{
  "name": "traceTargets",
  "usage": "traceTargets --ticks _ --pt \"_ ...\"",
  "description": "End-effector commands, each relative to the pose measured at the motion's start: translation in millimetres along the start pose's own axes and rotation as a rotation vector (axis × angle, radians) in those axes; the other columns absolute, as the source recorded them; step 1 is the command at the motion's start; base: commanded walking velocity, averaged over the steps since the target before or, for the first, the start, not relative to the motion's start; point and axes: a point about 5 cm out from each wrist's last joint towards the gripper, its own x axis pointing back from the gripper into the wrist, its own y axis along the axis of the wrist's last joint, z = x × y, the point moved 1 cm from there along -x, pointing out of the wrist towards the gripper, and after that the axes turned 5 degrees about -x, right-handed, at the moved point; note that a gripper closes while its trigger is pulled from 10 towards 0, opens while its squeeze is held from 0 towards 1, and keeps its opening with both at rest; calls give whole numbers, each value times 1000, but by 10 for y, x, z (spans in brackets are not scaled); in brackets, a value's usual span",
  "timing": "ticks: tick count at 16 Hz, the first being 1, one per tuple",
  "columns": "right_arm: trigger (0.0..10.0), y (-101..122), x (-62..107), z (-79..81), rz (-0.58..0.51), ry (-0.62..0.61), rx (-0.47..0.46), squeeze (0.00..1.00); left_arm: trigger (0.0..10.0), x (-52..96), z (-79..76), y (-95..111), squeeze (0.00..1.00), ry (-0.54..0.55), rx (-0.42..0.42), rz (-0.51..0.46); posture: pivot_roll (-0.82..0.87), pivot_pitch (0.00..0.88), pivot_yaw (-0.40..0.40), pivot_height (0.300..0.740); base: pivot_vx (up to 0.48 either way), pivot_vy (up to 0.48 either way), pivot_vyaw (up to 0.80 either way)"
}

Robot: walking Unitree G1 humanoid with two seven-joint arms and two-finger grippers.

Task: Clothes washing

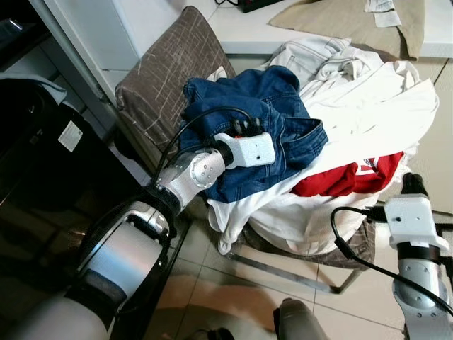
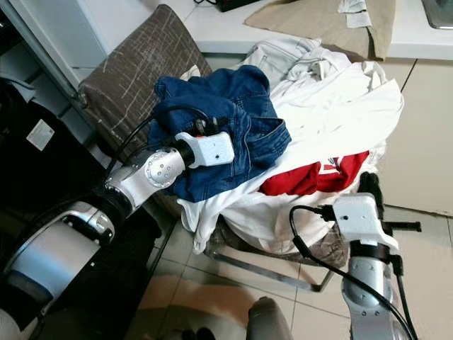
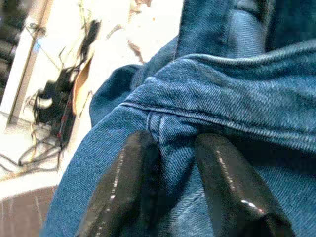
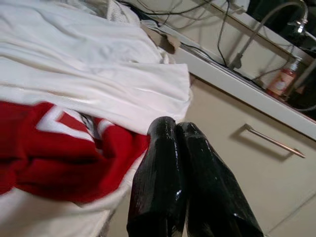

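A pile of clothes lies on a brown chair (image 1: 166,67): blue jeans (image 1: 272,106) on top at the left, white garments (image 1: 368,99) on the right, and a red garment (image 1: 347,177) tucked low in front. My left arm reaches into the jeans. In the left wrist view the left gripper (image 3: 175,143) is open over the denim (image 3: 222,98) near a seam. My right gripper (image 4: 171,126) is shut with nothing in it. It hangs by the pile's front right corner, just right of the red garment (image 4: 59,158).
A dark appliance (image 1: 42,156) with a white label stands close on the left. Behind the chair runs a white counter (image 1: 255,32) with a beige cloth (image 1: 354,21). A cream cabinet door with a bar handle (image 4: 271,140) is on the right. Tiled floor (image 1: 233,283) lies in front.
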Motion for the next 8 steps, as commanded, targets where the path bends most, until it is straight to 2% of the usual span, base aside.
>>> traceTargets --ticks 1,4,6,7,8 --pt "10000 15 -3 95 -8 40 -22 0 0 17 -20 -12 0 20 88 4 -330 113 180 723 0 0 0" --pt "10000 23 -26 116 -12 48 -26 0 0 22 -43 -14 0 24 134 7 -307 111 163 723 0 0 0" --pt "10000 43 -74 144 -22 56 -33 0 0 44 -88 -47 0 17 213 23 -279 109 152 723 0 0 0" --pt "10000 43 -74 144 -22 56 -33 0 0 44 -88 -47 0 17 213 23 -279 109 152 723 0 0 0" --pt "10000 53 -93 157 -28 60 -38 0 0 51 -88 -63 0 24 266 31 -279 109 152 723 0 0 0"
